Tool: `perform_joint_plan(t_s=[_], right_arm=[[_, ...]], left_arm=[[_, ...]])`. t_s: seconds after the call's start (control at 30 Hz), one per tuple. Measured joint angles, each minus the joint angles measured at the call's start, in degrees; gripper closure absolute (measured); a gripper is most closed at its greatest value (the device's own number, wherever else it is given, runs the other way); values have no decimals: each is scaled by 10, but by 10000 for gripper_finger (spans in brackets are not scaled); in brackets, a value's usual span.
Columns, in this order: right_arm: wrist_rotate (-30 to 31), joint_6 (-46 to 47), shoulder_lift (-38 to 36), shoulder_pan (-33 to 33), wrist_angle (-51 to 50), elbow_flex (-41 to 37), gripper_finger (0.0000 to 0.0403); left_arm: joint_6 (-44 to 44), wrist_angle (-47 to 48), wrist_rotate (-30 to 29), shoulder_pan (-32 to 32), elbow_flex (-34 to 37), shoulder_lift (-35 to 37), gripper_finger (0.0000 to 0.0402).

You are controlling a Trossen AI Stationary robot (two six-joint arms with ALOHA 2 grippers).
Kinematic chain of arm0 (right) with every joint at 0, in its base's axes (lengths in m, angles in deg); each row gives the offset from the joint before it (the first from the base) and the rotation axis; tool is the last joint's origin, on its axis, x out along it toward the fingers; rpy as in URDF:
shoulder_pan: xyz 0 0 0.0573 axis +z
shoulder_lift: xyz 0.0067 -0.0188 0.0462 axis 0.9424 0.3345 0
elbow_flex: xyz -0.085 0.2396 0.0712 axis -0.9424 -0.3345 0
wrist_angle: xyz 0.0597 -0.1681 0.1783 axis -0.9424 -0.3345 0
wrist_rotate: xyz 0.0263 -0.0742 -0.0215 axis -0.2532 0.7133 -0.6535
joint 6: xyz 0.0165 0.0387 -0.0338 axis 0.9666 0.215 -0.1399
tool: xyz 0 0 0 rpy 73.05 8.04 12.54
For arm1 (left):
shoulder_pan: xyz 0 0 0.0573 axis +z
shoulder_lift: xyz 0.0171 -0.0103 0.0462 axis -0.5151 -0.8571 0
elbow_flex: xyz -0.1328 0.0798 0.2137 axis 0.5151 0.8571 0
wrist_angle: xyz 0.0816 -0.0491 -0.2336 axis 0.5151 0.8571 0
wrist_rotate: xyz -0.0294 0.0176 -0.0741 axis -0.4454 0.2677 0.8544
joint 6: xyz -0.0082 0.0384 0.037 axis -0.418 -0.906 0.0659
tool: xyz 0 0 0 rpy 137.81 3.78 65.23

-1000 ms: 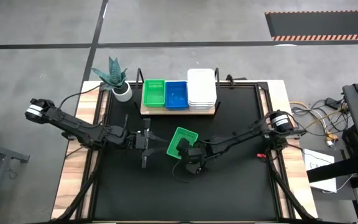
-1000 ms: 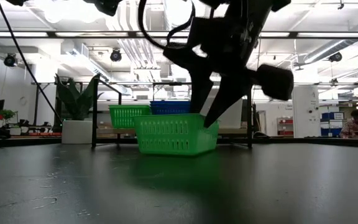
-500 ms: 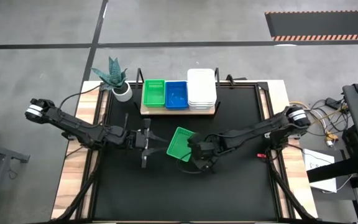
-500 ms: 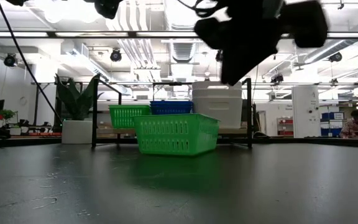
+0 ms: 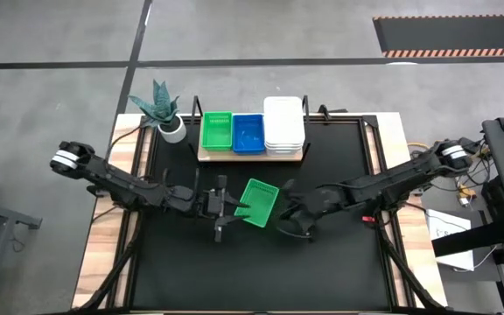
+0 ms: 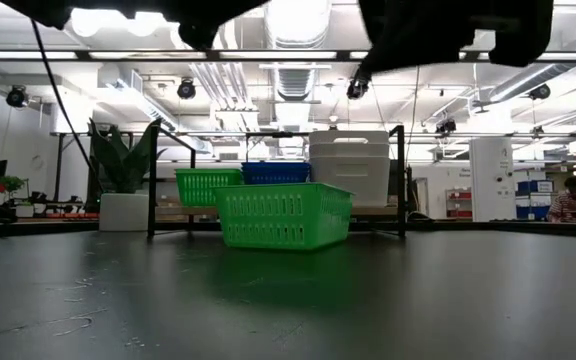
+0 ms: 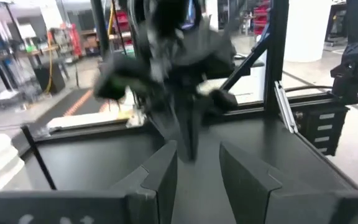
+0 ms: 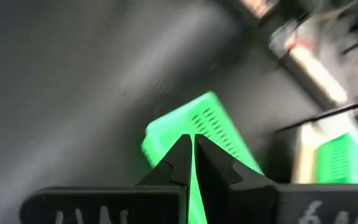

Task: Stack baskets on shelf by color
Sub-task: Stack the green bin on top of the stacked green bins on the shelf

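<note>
While both arms reach high above the bench toward the bench's [image 5: 339, 262] middle, the loose green basket [image 5: 257, 202] sits alone on its black top between them, near the shelf [image 5: 250, 156]. Left gripper [image 5: 232, 210] hangs high beside the basket's left edge, fingers parted, holding nothing. Right gripper [image 5: 285, 216], fingers pressed together and empty, hangs high by the basket's right edge. Front bench stays bare. On the shelf sit a green basket [image 5: 216, 131], a blue basket [image 5: 248, 133] and stacked white baskets [image 5: 283, 124].

— What do you see behind your table?
— You see a grey concrete floor [image 5: 59, 35] crossed by dark seams, a striped black mat [image 5: 449, 35], and bright ceiling lights [image 6: 298, 20] among exposed ducts.
</note>
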Motion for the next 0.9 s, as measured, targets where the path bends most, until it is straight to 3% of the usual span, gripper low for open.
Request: perform_joint_plan(t_s=[0.17,0.3,0.5,0.73,0.9], right_arm=[[-1,-23,-67,0,141,-75,391],[-2,-39,-105,0,197,-119,391],[-6,-55,-155,0,282,-177,391],[-32,-40,-210,-1,304,-207,391],[-32,-36,-234,-1,306,-217,391]], left_arm=[[55,4,0,-1,-21,-45,297],[99,37,0,-2,-47,-71,297],[176,252,-3,-4,-133,-105,297],[163,492,-3,-21,-234,-143,297],[117,587,-3,-32,-274,-149,297]])
